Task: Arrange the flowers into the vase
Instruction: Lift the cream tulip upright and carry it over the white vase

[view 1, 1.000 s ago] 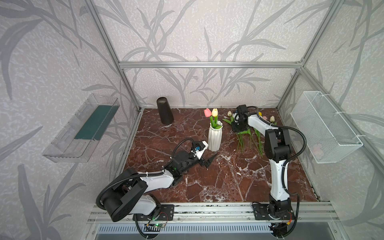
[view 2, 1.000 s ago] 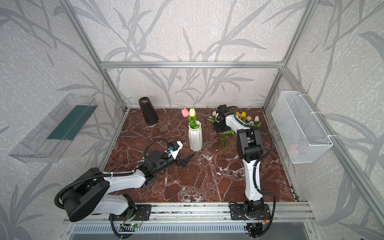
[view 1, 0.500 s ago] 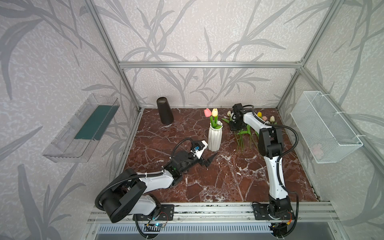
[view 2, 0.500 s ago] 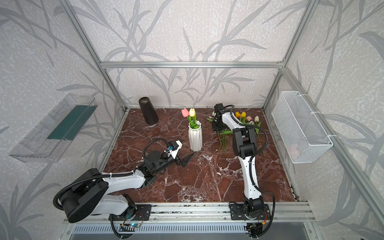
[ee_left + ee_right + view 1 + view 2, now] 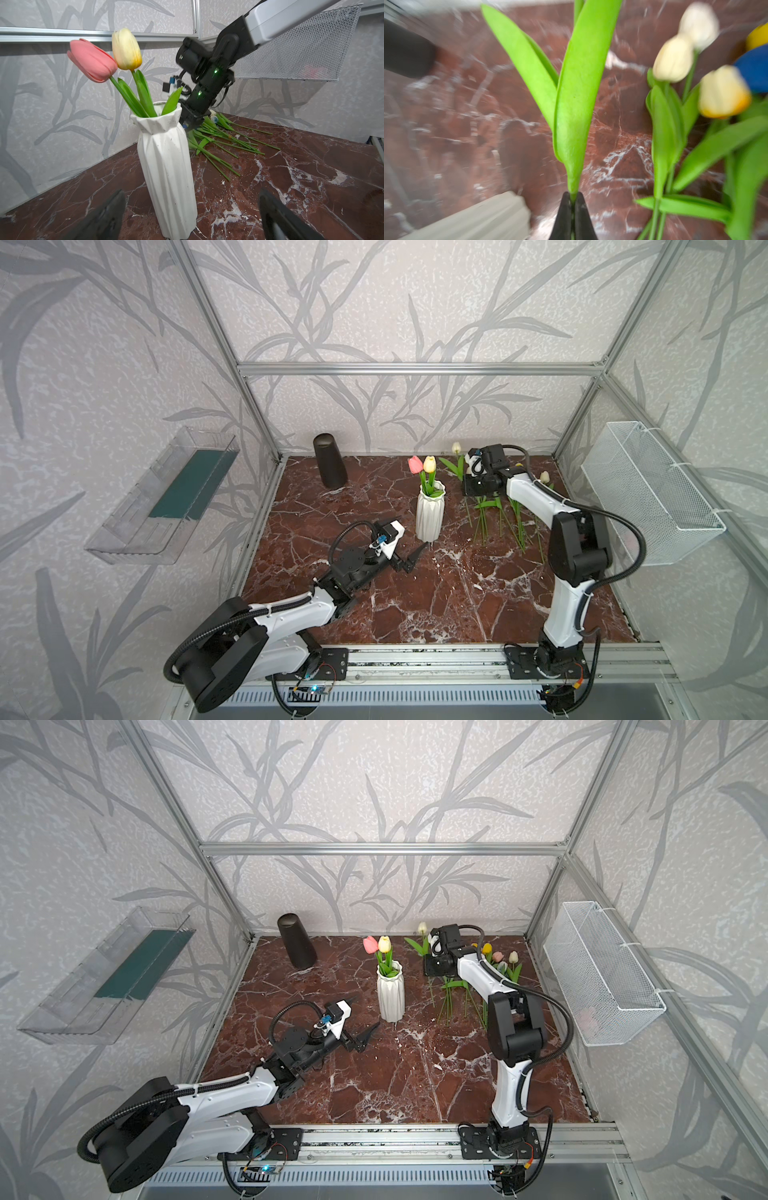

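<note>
A white faceted vase [image 5: 430, 510] [image 5: 390, 992] [image 5: 166, 166] stands mid-table and holds a pink tulip [image 5: 414, 464] [image 5: 91, 60] and a cream tulip [image 5: 429, 463] [image 5: 126, 49]. Right of it, the other flowers [image 5: 498, 510] [image 5: 494, 969] [image 5: 220, 135] [image 5: 675, 60] lie in a pile. My right gripper [image 5: 471, 489] [image 5: 572, 202] hangs over the pile's left end, shut on a green stem. That tulip's white head [image 5: 456, 447] [image 5: 422, 927] rises behind the gripper. My left gripper [image 5: 409, 558] [image 5: 191, 216] hovers in front of the vase, open, holding nothing.
A dark tapered cup [image 5: 329, 466] stands at the back left. A white wire basket [image 5: 648, 489] hangs on the right wall and a clear plastic tray [image 5: 166, 497] on the left wall. Aluminium frame posts edge the marble table [image 5: 457, 605].
The right gripper has shut on a tulip stem and lifted it, so its white head stands higher. The left arm has risen a little.
</note>
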### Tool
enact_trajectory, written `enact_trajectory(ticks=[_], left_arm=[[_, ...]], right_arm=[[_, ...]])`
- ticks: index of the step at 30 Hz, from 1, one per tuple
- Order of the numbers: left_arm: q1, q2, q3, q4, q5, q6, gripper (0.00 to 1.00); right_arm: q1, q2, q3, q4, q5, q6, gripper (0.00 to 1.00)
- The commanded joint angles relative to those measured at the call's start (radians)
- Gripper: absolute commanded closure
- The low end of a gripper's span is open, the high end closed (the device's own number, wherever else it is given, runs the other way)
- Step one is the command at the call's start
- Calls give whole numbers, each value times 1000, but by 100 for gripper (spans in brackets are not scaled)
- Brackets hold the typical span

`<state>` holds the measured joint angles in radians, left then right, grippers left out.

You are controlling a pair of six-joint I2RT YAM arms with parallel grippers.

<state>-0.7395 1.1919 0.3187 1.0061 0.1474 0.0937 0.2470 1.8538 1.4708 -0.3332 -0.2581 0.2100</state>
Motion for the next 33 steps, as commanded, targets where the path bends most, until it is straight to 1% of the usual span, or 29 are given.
enact_trajectory(ticks=[1,4,6,8,10,14,17,19,22,26,33], left_arm=[[-3,-51,-16,21,-16,-14,1],[-3,-80,-27,15,-46,-17,1],[-3,-85,-37,25,-64,-6,1],[-2,-80,-42,43,-77,11,1],[-3,-72,-34,54,-88,24,1],[-2,-73,-6,17,-61,29,2],[-2,-52,5,22,-42,30,2],[-3,-38,7,43,-38,20,1],[-2,-39,13,44,-33,15,1],[-2,-54,23,5,-36,22,1],[-2,-40,33,-7,-29,37,2]], right_arm=[[6,-226,-172,323,-51,91,100],[6,-411,-379,638,-134,143,100],[7,-497,-470,790,-173,166,100],[7,-542,-530,948,-198,206,100],[8,-539,-535,1052,-227,256,100],[8,-453,-477,1261,-311,367,100],[12,-387,-417,1331,-329,417,100],[24,-359,-382,1329,-333,412,100],[40,-333,-370,1327,-322,399,100],[55,-310,-391,1341,-319,379,100],[68,-273,-462,1410,-321,364,100]])
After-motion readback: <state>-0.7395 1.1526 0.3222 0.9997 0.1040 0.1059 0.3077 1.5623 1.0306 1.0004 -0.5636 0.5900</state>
